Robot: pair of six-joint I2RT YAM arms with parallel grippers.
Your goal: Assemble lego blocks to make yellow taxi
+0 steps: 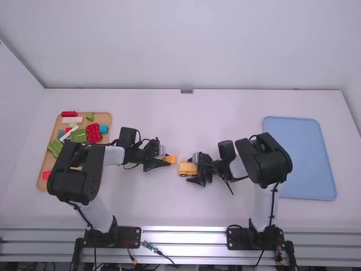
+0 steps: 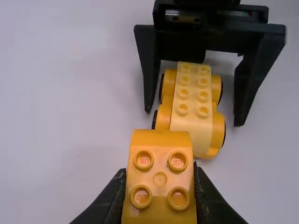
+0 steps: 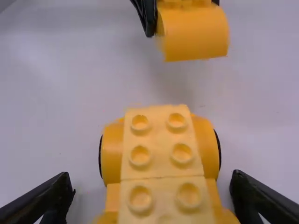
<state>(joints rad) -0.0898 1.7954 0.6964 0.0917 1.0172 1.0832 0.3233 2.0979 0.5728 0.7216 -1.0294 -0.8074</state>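
Note:
Left of the table's middle, my left gripper [image 1: 162, 161] is shut on an orange-yellow rounded block [image 1: 170, 160]. In the left wrist view my left gripper [image 2: 160, 196] grips this studded block [image 2: 160, 161] between its fingers. The yellow car base [image 1: 187, 169], with black wheels and pale studded bricks on top, stands on the table just right of that block. My right gripper [image 1: 197, 169] is around the base, and in the right wrist view my right gripper [image 3: 152, 186] stands open, its fingers apart on either side of the car base [image 3: 159, 144], with gaps.
A wooden tray [image 1: 105, 116] at the left holds several red, green, blue and white blocks, partly under the left arm. At the right lies a blue tray [image 1: 307, 158], its near-left part behind the right arm. Both arms reach in toward the table's middle.

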